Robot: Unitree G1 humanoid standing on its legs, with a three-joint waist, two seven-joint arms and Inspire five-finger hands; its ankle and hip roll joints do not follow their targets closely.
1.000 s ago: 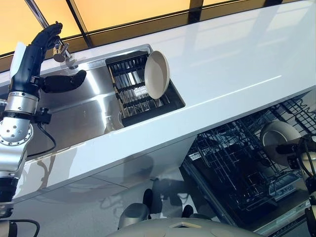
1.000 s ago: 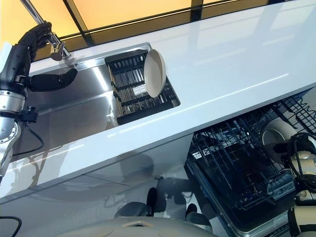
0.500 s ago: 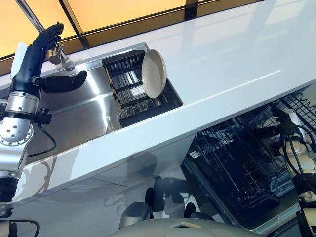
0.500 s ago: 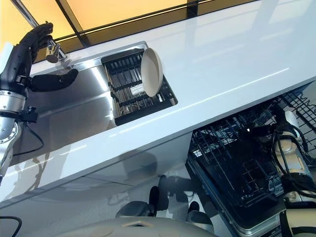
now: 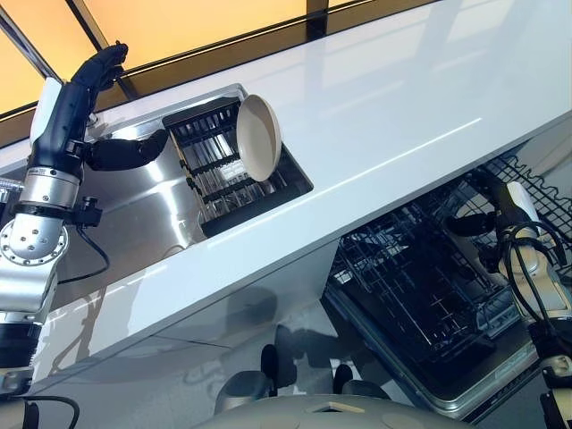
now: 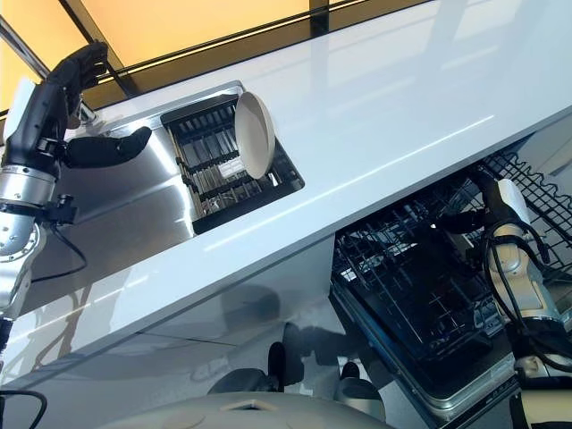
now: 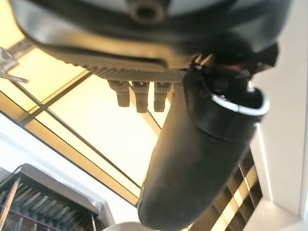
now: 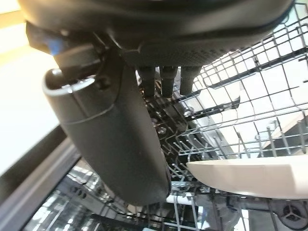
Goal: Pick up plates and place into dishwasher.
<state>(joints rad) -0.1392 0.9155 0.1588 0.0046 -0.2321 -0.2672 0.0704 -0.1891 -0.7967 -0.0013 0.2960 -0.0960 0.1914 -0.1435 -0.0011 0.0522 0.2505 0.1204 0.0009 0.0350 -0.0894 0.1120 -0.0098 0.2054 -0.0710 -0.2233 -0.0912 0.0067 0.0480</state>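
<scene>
A cream plate [image 5: 259, 138] stands on edge in a black rack [image 5: 210, 174] set in the steel sink [image 5: 143, 210]. My left hand [image 5: 85, 98] is raised above the sink's far end, open and empty, with its thumb [image 5: 125, 152] pointing toward the rack. My right hand [image 5: 490, 222] hovers over the pulled-out dishwasher rack [image 5: 411, 277], open with its thumb [image 8: 110, 134] spread. In the right wrist view a second cream plate [image 8: 245, 175] rests among the rack's wire tines, just past the fingers and apart from them.
A long white countertop [image 5: 402, 89] runs between the sink and the dishwasher. The dishwasher's lower rack juts out below the counter's front edge. A window with dark frames [image 5: 223, 45] lies behind the counter.
The camera has shifted, sliding the scene left. My right hand held a plate over the dishwasher rack a second ago; now it is turned and open, the plate apart from it.
</scene>
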